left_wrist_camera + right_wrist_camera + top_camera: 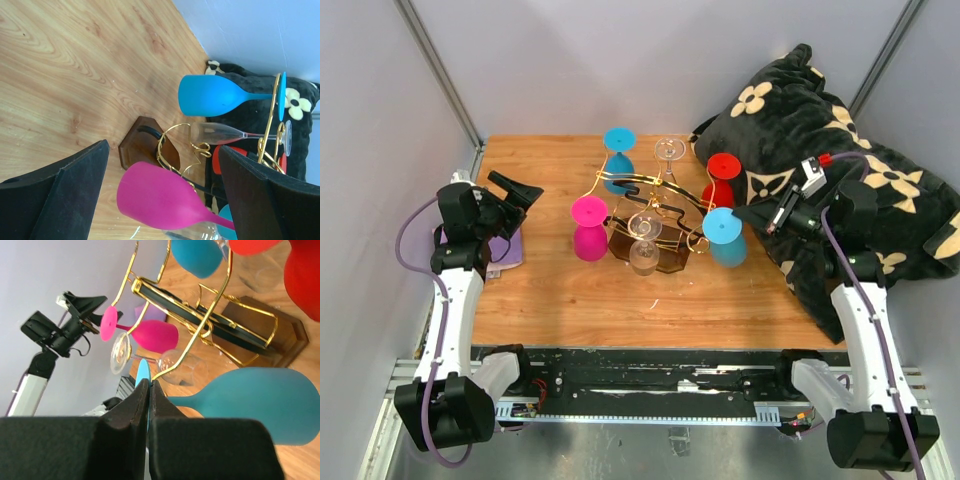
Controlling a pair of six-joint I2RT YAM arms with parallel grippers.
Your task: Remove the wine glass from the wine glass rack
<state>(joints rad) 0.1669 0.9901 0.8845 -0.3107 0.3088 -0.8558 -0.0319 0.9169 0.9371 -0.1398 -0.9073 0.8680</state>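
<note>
The wooden table [570, 290] holds the wine glass rack [650, 186], mid-frame. The right gripper [746, 212], nearly shut, pinches the light blue wine glass [722, 226] by its foot, right of centre, so it can slide off. The left gripper [525, 192] is wide open, empty.

no legible text, numbers or brand names in any view. the only sign-like marks are on the black plush blanket [840, 130] at the right of the table: beige four-petal flower motifs [752, 98] and a beige monogram-style emblem [767, 184], too blurred to read as letters. one of these flowers [298, 105] shows in the left wrist view too, again with no lettering.
</note>
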